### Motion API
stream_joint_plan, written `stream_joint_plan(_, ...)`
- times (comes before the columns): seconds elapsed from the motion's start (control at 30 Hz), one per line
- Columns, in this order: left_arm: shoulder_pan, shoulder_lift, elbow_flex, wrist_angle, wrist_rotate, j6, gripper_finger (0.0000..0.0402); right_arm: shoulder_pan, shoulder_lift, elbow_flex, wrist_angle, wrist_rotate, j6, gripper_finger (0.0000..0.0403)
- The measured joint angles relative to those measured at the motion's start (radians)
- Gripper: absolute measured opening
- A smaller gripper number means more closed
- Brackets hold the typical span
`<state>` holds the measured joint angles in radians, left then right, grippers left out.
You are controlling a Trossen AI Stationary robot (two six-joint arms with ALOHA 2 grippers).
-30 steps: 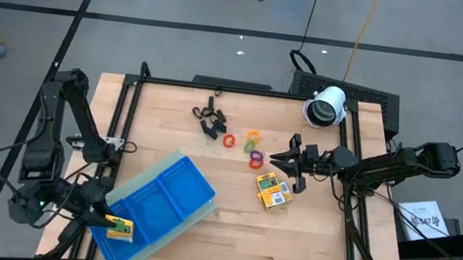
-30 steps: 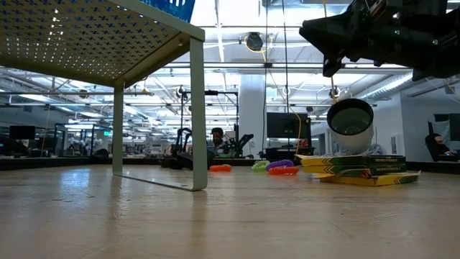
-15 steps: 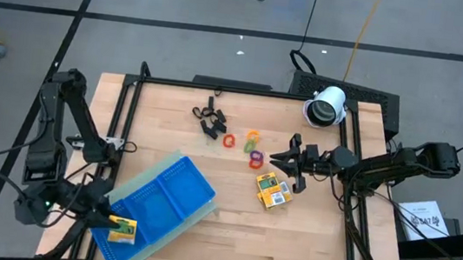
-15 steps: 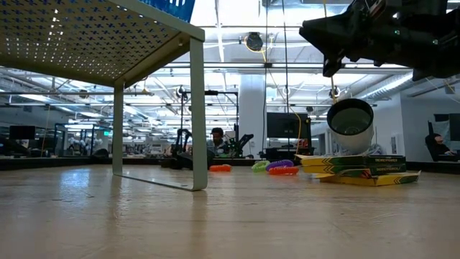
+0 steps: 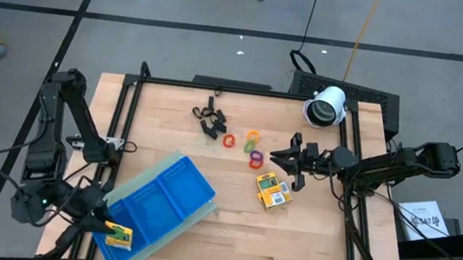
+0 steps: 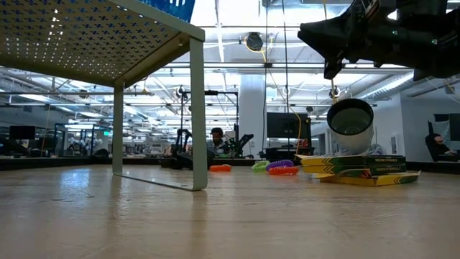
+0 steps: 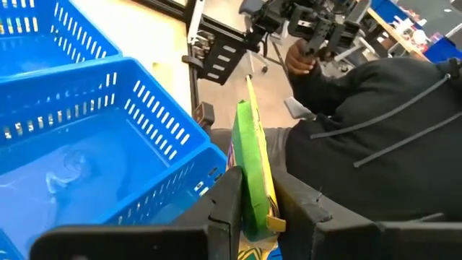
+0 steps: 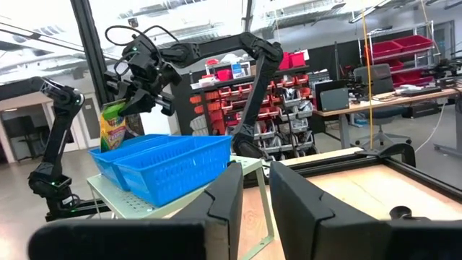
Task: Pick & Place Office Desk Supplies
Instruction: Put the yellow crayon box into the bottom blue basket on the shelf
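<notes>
Wooden boards are making up the table [image 5: 210, 163], which is sitting inside a black frame on a grey floor, and beyond it the low view is looking into a wide lit workshop of benches and monitors. At the table's near left corner the blue tray [image 5: 162, 199] is resting on a perforated metal stand [image 6: 108, 43]. The left gripper [image 5: 109, 231] is hanging over the tray's end compartment and is pinching a yellow and green printed pack [image 7: 253, 173] upright between its fingers [image 7: 225, 206]; the high view is showing that pack [image 5: 120, 237] just above the tray's outer end, while a person in dark clothing [image 7: 375, 130] is filling the room side of the left wrist view. The right gripper [image 5: 279, 158] is hovering above the boards toward the table's right side, its fingers [image 8: 225, 198] standing only a narrow gap apart and gripping nothing. Just beside and below it in the high view, two more yellow printed packs [image 5: 272, 190] are lying stacked on the wood, also showing low on the boards from table height [image 6: 359, 170]. Near the middle, the small coloured rings [image 5: 249, 146] are sitting in a loose cluster, red, orange, green and purple, and the black clip-like pieces [image 5: 209, 117] are lying a little farther back. At the far right corner, the white cylindrical device [image 5: 327, 106] is lying at the frame.
</notes>
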<state>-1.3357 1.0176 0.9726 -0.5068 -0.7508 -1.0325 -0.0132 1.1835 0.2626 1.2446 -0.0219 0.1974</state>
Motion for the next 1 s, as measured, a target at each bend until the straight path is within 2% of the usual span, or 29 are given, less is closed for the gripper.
stream_joint_plan(0.27, 0.026, 0.000, -0.027, -0.086, -0.009, -0.129, 0.0067, 0.000, 0.000, 0.000, -0.008, 0.000, 0.000, 0.0059)
stream_joint_plan(0.53, 0.064, 0.000, -0.028, -0.094, -0.015, -0.145, 0.0075, 0.000, 0.000, 0.000, -0.008, -0.001, 0.000, 0.0059)
stream_joint_plan(0.73, 0.067, 0.000, -0.028, -0.092, -0.017, -0.144, 0.0139, 0.000, 0.000, 0.000, -0.008, -0.001, 0.000, 0.0059)
stream_joint_plan(0.83, 0.066, 0.000, -0.028, -0.084, 0.015, -0.128, 0.0174, 0.000, 0.000, 0.000, -0.010, -0.001, 0.000, 0.0059)
stream_joint_plan(1.0, 0.051, -0.004, -0.028, -0.051, 0.022, -0.082, 0.0209, 0.000, 0.000, 0.000, -0.023, -0.001, 0.000, 0.0059)
